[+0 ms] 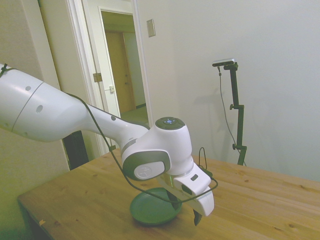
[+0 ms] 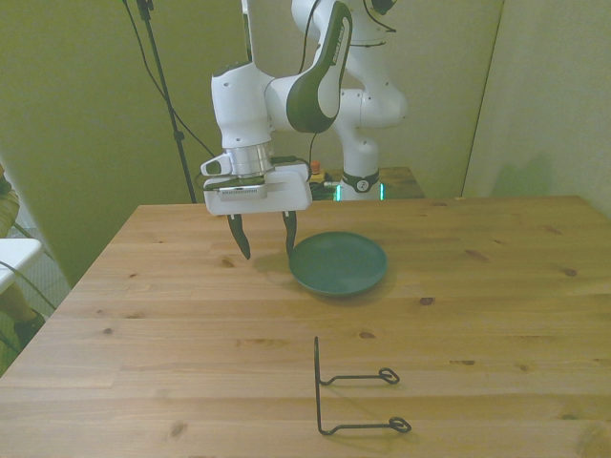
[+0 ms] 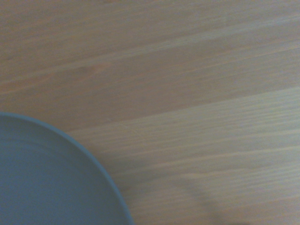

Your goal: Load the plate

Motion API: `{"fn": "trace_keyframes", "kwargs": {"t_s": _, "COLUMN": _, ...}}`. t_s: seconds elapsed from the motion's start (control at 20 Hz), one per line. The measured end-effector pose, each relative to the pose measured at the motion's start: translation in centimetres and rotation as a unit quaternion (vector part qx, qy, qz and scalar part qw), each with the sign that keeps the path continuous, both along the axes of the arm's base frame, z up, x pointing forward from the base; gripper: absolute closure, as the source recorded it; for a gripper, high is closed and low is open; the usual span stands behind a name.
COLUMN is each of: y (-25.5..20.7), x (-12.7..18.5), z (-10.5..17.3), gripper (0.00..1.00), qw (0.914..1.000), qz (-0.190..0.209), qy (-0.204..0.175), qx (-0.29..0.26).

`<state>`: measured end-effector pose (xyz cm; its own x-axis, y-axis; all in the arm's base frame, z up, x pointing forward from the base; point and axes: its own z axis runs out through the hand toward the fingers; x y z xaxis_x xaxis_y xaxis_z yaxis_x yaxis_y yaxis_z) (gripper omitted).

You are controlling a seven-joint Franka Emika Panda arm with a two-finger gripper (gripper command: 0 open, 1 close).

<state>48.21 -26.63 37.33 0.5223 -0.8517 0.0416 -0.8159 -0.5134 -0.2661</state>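
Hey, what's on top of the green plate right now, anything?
Nothing lies on the plate; its inside is bare in the front view. The open hand hangs beside its rim, toward the front view's left. In the side view the hand hides part of its rim.

plate (image 2: 339, 265): 1 | wire stand (image 2: 355, 401): 1 | table (image 2: 496, 324): 1 | arm (image 2: 286, 95): 1

Pale walls (image 1: 260, 60), an open doorway (image 1: 122, 65), wooden table (image 2: 477, 315).
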Motion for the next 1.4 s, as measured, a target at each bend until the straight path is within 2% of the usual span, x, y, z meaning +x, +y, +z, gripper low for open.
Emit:
{"fn": "trace_keyframes", "kwargs": {"t_s": 0.15, "y": 1.1, "x": 0.5, "z": -0.9, "gripper": 0.0, "qw": 0.9988, "qz": 0.003, "qy": -0.019, "qx": 0.045}}
{"fn": "trace_keyframes", "kwargs": {"t_s": 0.35, "y": 1.4, "x": 0.4, "z": -1.9, "gripper": 0.0, "qw": 0.9972, "qz": 0.002, "qy": -0.013, "qx": 0.073}}
{"fn": "trace_keyframes", "kwargs": {"t_s": 0.4, "y": 1.5, "x": 0.4, "z": -2.0, "gripper": 1.0, "qw": 0.9971, "qz": 0.002, "qy": -0.011, "qx": 0.075}}
{"fn": "trace_keyframes", "kwargs": {"t_s": 0.75, "y": 1.8, "x": 0.5, "z": -2.4, "gripper": 1.0, "qw": 0.9951, "qz": 0.003, "qy": -0.016, "qx": 0.098}}
{"fn": "trace_keyframes", "kwargs": {"t_s": 1.4, "y": 1.7, "x": -0.1, "z": -3.2, "gripper": 1.0, "qw": 0.9938, "qz": 0.005, "qy": -0.001, "qx": 0.111}}
